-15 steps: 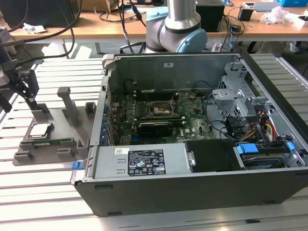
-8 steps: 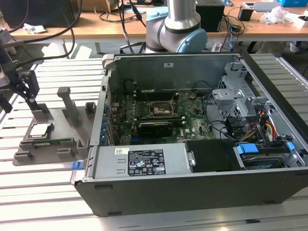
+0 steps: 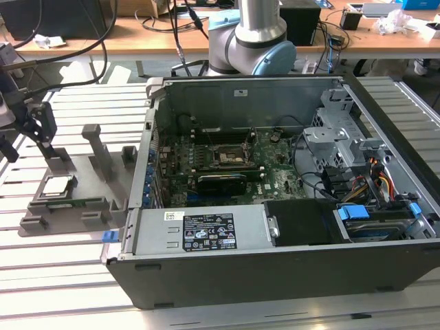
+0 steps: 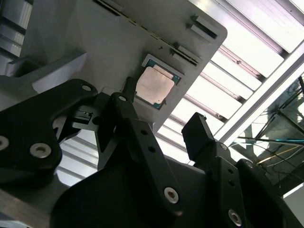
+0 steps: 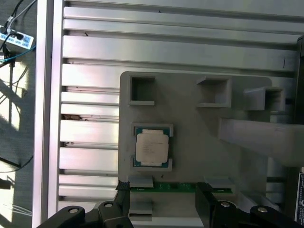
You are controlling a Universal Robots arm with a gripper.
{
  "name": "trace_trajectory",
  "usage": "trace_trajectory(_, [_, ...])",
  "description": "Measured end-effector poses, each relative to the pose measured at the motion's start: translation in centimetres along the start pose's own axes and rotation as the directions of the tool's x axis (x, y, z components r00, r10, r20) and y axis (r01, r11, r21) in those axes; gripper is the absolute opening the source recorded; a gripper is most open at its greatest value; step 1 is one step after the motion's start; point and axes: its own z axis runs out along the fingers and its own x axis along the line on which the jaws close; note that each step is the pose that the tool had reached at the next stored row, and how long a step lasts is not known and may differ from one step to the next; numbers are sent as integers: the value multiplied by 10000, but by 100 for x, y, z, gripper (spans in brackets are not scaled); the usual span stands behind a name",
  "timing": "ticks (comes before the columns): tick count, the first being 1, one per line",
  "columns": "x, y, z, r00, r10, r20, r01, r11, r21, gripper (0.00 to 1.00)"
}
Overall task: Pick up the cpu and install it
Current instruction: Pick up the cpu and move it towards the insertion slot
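Pincer (image 5: 163, 194) with fingers (image 5: 205, 199) spread apart, nothing between them

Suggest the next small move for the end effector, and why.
Probably bring the open end effector closer to the flat square silver-topped cpu, centred on it: the chip lies ungrasped in the grey plastic holder tray, and the end effector hangs apart from it, empty.

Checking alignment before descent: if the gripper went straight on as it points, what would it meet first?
Probably the grey holder tray, at or beside the cpu seated in it; depth under the open gripper is unclear.
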Motion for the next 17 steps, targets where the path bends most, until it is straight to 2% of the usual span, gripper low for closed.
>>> trace_trajectory(17, [1, 2, 52, 10000, 0, 0, 0, 10000, 0, 66])
